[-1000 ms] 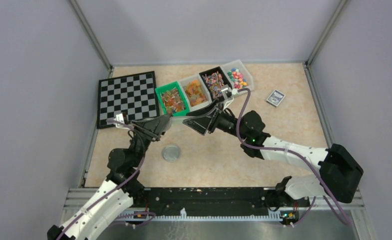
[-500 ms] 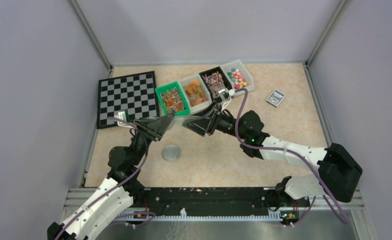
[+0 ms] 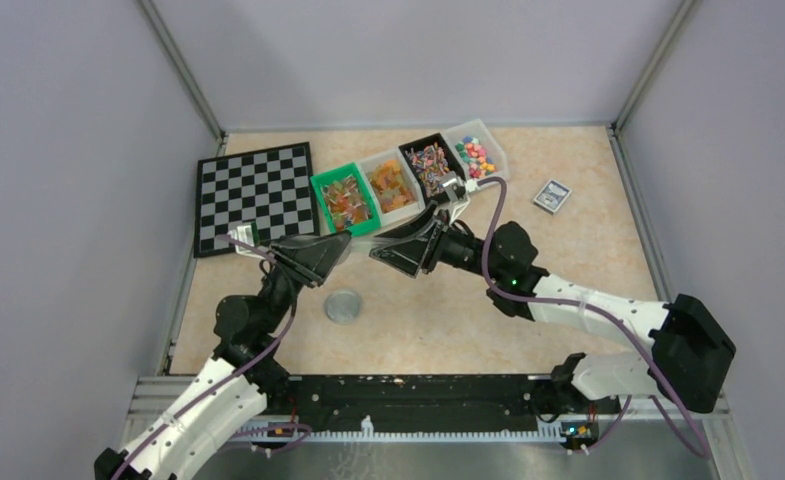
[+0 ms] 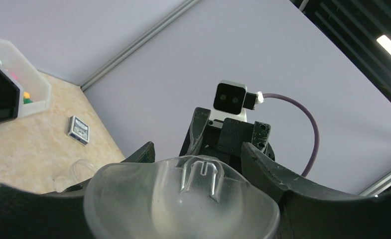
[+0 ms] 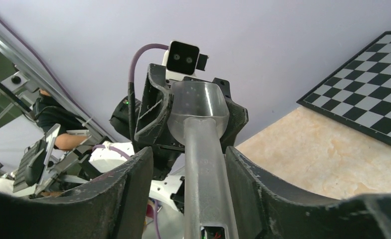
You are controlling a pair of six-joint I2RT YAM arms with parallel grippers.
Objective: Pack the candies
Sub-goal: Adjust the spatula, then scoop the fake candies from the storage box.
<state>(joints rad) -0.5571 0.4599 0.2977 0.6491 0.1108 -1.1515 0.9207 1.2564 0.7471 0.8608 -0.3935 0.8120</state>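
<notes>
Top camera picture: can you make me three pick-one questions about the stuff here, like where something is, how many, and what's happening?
1. Where is the chessboard?
A. left of the green bin
B. against the right wall
C. under the arms' bases

2. How many candy bins stand in a row?
A. two
B. four
C. six

3. The clear scoop is:
A. lying down flat
B. inside a bin
C. up between the two claws

Answers:
1 A, the chessboard lies right beside the green bin's left side.
2 B, four sit side by side.
3 C, the left claw holds its bowl, and its handle runs between the right claw fingers.
</notes>
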